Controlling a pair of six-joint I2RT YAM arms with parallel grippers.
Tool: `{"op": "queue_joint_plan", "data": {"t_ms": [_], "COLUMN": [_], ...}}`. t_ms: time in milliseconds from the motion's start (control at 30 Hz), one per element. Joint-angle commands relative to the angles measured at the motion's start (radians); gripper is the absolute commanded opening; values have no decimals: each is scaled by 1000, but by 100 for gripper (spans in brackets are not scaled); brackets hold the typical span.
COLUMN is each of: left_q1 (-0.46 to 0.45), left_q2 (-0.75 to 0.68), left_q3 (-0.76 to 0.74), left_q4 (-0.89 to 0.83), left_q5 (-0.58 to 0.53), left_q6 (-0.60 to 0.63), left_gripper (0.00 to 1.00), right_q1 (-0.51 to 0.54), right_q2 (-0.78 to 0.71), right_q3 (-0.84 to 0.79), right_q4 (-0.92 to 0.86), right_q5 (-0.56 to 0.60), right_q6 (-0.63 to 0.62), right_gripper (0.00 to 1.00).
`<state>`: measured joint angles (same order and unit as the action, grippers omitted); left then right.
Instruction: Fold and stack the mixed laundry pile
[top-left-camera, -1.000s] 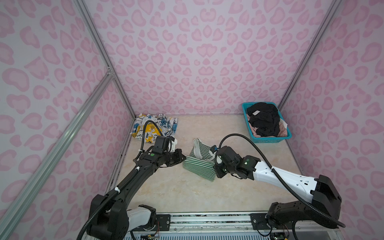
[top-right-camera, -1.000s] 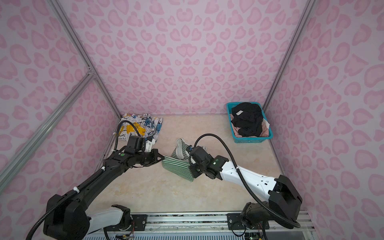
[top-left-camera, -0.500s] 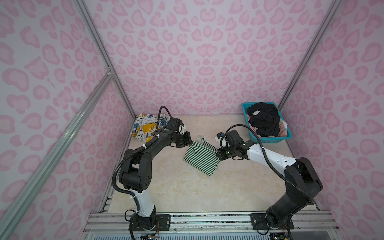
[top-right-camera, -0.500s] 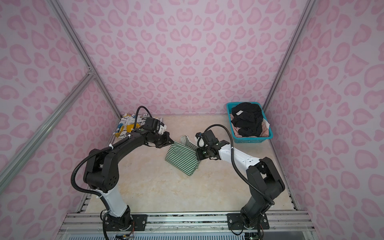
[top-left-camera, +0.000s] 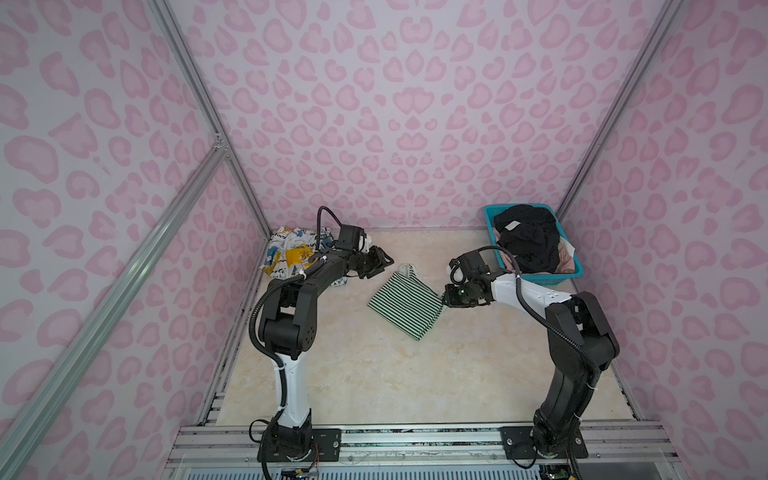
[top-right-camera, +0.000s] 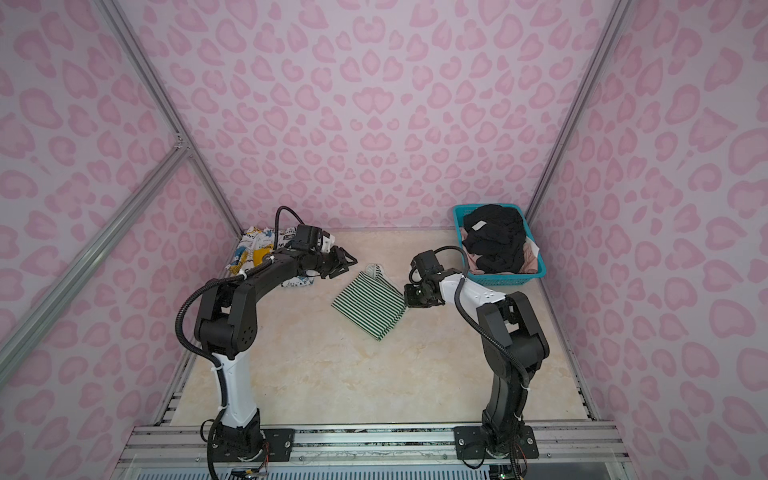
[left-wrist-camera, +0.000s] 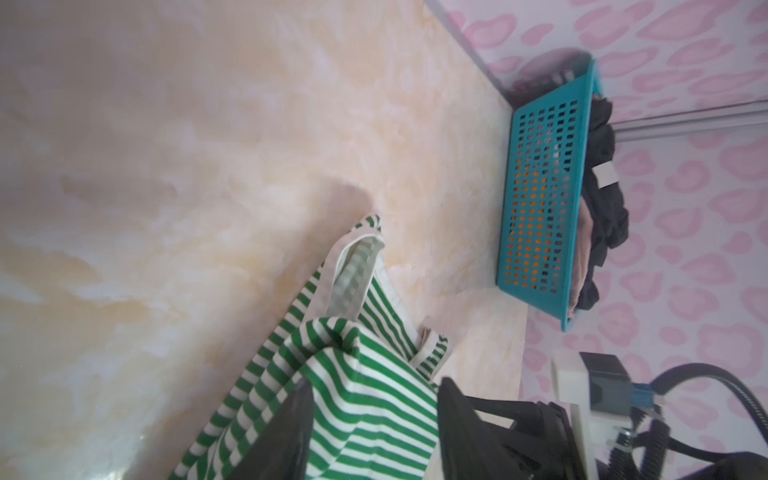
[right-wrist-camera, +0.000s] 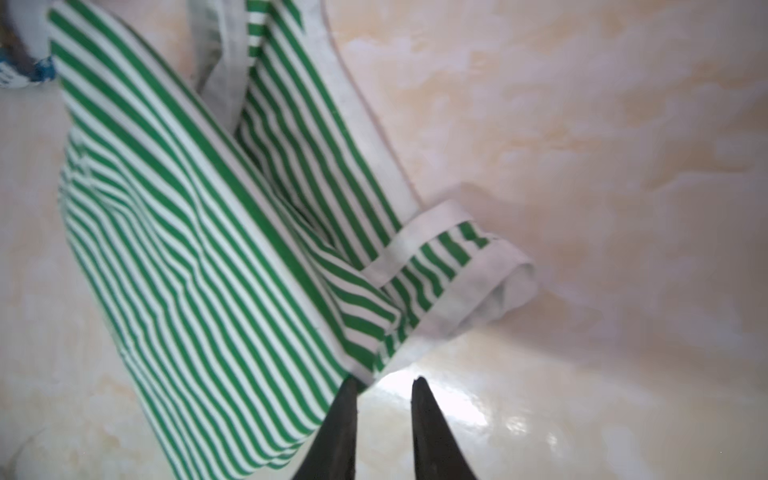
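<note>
**Item: striped top, folded, mid-counter; snag risk**

Green-and-white striped top (top-left-camera: 405, 305) lies folded on the counter (top-left-camera: 374, 374), between both arms. Left pincer (top-left-camera: 379, 265) is spread, just beside its strap. Right pincer (right-wrist-camera: 384, 384) is slightly parted and empty, with the hem corner seemingly touching one tip. Hazard: pulling away may drag that corner and undo the fold.

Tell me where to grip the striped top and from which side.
Grip the layered corner of the striped top nearest the right gripper, probably coming from the right, low along the table. The top lies folded flat, so only its edges offer a bite, and that corner points straight at the open jaws.
</note>
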<state>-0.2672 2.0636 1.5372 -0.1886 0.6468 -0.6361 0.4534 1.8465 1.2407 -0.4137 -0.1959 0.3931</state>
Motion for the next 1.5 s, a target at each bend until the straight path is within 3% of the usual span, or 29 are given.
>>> {"op": "queue_joint_plan", "data": {"t_ms": [0, 133, 300, 500, 600, 767, 933, 1067, 1133, 1267, 1367, 1467], "left_q1": [15, 30, 28, 20, 3, -52, -137, -248, -298, -323, -316, -294], "left_q2": [-43, -87, -94, -107, -115, -138, -270, -415, -474, -590, -666, -702], "left_q3": [-30, -48, -161, -350, -416, -506, -704, -844, -874, -877, -826, -768], "left_q4": [107, -43, -93, 48, 103, 177, 322, 280, 211, -22, -165, -244], "left_q5": [-22, -74, -77, -31, -27, -21, -86, -197, -252, -368, -441, -457], "left_q6": [-24, 105, 162, 92, 61, 11, -111, -167, -185, -184, -154, -123], "left_gripper": [67, 72, 71, 64, 60, 42, 29, 25, 27, 51, 62, 65], "right_q1": [12, 37, 37, 37, 31, 18, 22, 36, 51, 89, 117, 136], "right_q2": [-6, -31, 31, 145, 197, 261, 244, 179, 128, 22, -18, 13], "right_q3": [12, 10, 31, 112, 166, 249, 281, 232, 198, 199, 236, 296], "right_q4": [-50, -48, -50, -112, -148, -210, -311, -410, -449, -522, -529, -523], "right_q5": [66, 20, -69, -53, -28, -16, 13, 17, 37, 94, 46, -40], "right_q6": [-7, -51, -15, -15, -45, -144, -282, -350, -379, -467, -573, -677], "right_gripper": [31, 49, 52, 52, 46, 39, 36, 37, 40, 50, 57, 61]}}
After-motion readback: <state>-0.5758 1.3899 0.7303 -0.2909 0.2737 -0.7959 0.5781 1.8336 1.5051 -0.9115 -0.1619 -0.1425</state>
